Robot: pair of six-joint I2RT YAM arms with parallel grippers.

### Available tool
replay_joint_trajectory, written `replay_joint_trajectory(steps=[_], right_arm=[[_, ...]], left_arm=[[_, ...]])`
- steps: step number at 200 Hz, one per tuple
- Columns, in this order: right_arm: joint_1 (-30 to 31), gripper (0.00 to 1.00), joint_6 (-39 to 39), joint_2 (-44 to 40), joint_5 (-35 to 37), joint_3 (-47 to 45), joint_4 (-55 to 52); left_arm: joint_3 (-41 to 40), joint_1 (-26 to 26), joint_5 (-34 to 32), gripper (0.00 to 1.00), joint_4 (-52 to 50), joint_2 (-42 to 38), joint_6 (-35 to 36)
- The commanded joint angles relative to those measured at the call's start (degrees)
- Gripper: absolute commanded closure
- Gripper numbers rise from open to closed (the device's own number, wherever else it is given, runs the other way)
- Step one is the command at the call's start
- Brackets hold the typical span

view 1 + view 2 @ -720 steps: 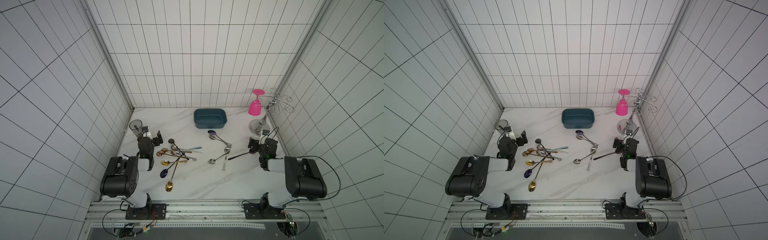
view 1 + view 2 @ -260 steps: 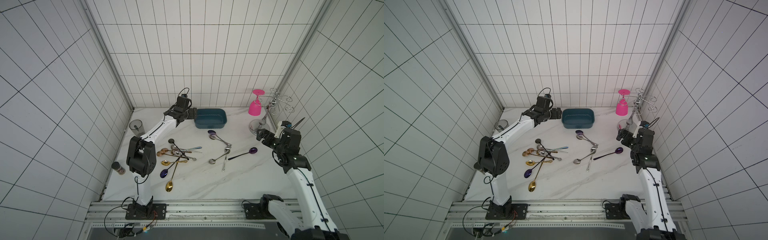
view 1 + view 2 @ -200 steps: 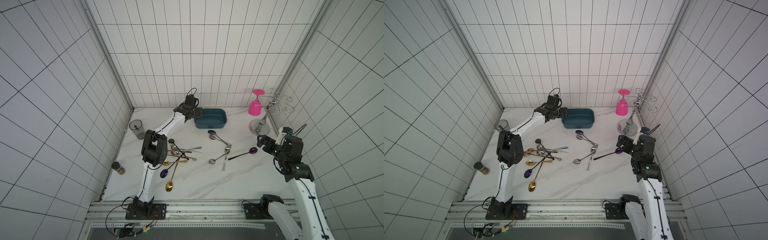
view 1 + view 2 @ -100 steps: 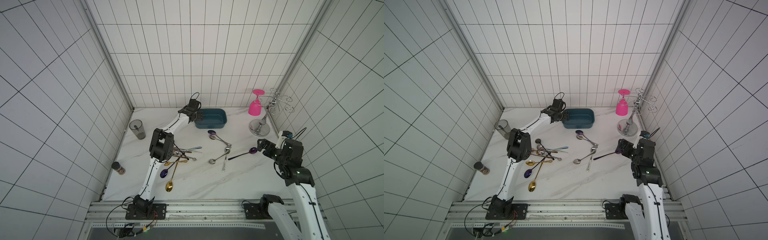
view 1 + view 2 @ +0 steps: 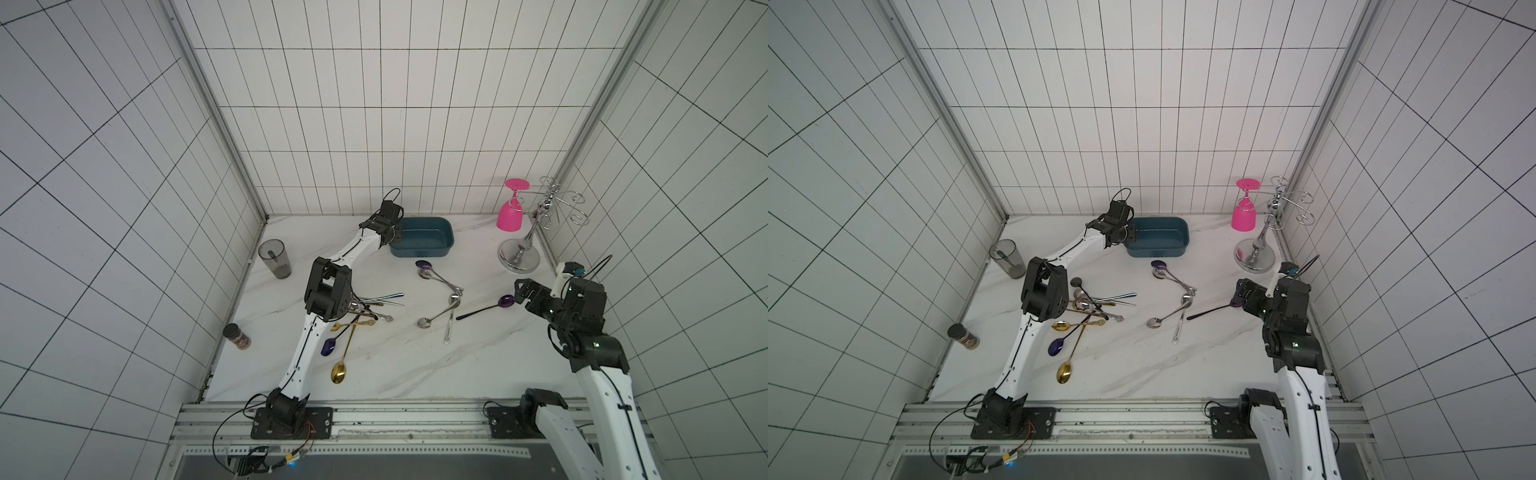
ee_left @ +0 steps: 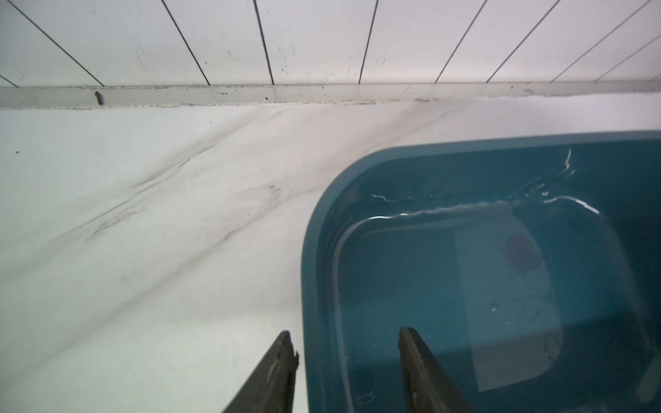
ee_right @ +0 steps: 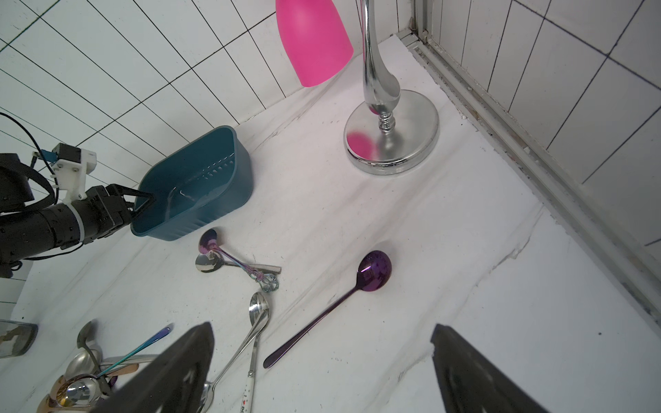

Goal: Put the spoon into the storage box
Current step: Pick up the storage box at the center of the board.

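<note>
Progress: early stage. Storage box [image 5: 419,251] at 12 o'clock of marble table [image 5: 415,365], holding no spoon. Purple spoon [image 5: 507,301] flat at 3 o'clock, well apart from box, ungripped. Remaining, by judgement: grasp, lift, carry, release inside box.

Left gripper [image 6: 345,339]: jaws apart, astride box's 9 o'clock end wall, not visibly pinching. Right gripper [image 7: 322,327]: spread wide, empty, near spoon.

Left wrist view only: one finger inside wall, one outside. Right wrist view only: slotted inner wall of box. Top views only: spice jar [image 5: 237,336] at 8 o'clock.

Bright, even light; soft shadows; glare streaks in storage box [image 6: 429,286].
</note>
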Motion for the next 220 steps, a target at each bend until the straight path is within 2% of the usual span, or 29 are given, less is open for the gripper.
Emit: replay_joint_trajectory(steps=[1,109,173,220], right_arm=[[0.43,0.01,-0.57,-0.17,0.47,-0.95,-0.50],[0.71,0.01,-0.62,0.20,0.47,-1.02,-0.51],[0.88,0.01,-0.60,0.11,0.30,-1.10,-0.51],[1.36,0.02,-0.89,0.16,0.21,-0.76,-0.50]], left_arm=[[1.65,0.03,-1.53,0.59,1.66,1.99,0.18],[2.08,0.97,-2.65,0.80,2.10,2.98,0.31],[2.74,1.87,-3.38,1.00,2.09,1.89,-0.34],[4.08,2.65,-5.14,1.00,2.53,-1.52,0.65]])
